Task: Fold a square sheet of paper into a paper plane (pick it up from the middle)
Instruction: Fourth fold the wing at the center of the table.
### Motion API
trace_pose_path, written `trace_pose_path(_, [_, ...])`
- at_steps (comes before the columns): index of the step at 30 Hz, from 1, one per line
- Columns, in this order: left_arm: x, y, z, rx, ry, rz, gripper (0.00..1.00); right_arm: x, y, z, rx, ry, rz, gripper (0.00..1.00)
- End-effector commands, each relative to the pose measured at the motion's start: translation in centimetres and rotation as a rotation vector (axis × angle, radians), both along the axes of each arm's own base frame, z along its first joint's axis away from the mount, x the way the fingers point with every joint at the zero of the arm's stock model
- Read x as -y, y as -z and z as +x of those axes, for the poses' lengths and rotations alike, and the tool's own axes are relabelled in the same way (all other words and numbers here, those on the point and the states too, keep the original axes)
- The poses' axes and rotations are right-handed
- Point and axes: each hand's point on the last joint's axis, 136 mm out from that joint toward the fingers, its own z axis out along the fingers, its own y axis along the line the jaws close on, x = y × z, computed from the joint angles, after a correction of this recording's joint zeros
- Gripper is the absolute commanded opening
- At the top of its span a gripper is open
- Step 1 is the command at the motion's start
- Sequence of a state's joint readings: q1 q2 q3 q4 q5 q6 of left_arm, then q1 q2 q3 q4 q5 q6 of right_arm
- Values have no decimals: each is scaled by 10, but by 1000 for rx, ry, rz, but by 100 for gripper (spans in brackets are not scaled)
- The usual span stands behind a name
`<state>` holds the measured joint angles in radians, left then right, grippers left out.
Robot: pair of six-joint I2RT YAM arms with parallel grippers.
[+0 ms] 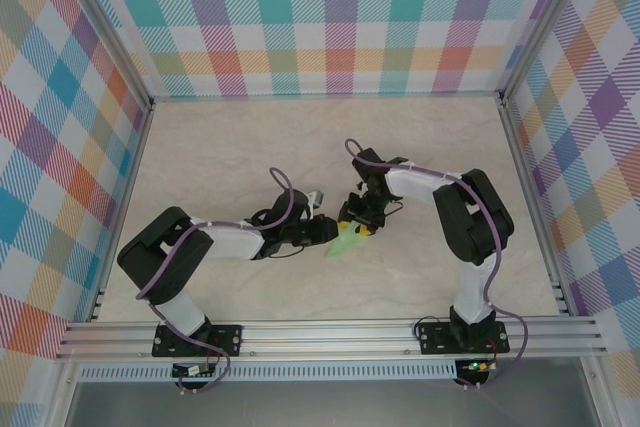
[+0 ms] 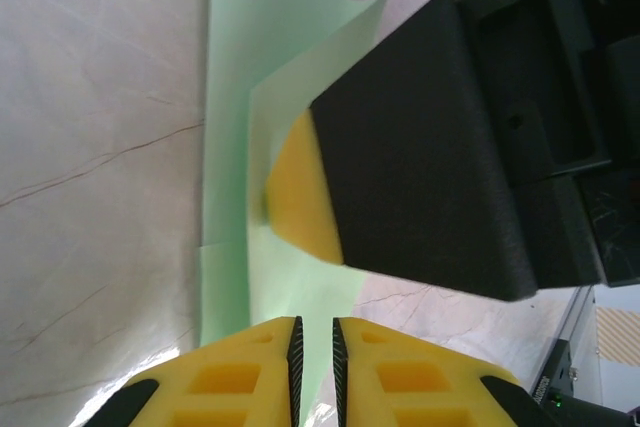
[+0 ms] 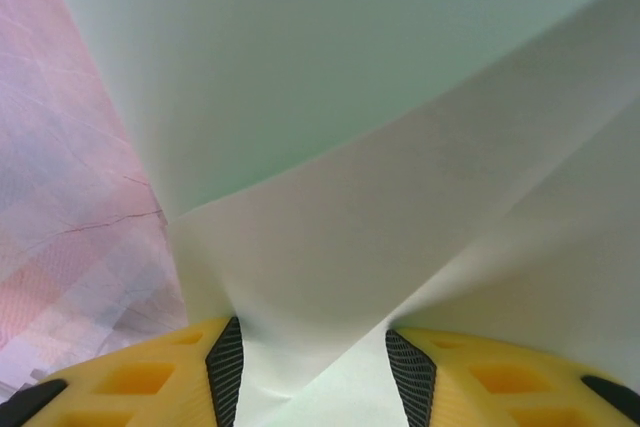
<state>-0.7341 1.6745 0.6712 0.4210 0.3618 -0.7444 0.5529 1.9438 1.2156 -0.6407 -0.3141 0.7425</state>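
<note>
**Two arms meet over a half-folded sheet**

The left gripper [image 2: 316, 332] has its jaws drawn to a thin slit, seemingly nipping the near edge of the paper [image 2: 240, 97]; the right gripper [image 3: 312, 347] stands about half open, its fingers astride a raised fold and clamping nothing; one yellow fingertip [image 2: 300, 202] of the right gripper bears on a flap. The paper [image 3: 350, 97] shows several layers and slanting creases, so it is judged partly folded and not yet a plane. From above, a green sliver of paper [image 1: 345, 240] lies at mid-table, just under the two grippers, left [image 1: 325, 232] and right [image 1: 360, 219], which nearly touch; the marbled table [image 1: 250, 137] spreads around them.

The step in hand looks like setting a crease. To do it well, the left should hold its edge firmly without tugging, so the layers stay aligned; the right should press flat along the fold line instead of pinching, working from the held end outward; thin paper buckles easily, so any slide should be slow and light; with the heads so close, each should move in turn.
</note>
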Motion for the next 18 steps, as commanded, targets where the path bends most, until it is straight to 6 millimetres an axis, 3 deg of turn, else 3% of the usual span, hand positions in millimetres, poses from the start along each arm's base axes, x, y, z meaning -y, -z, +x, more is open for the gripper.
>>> trace_pose_path(1, [9,-12,7,19,25,-54,18,45,67,-30,-95,-46,-266,50])
trace_pose_path(18, [7,12,1,-40,55,8,14,40,71,-30,-110,-64,-281,56])
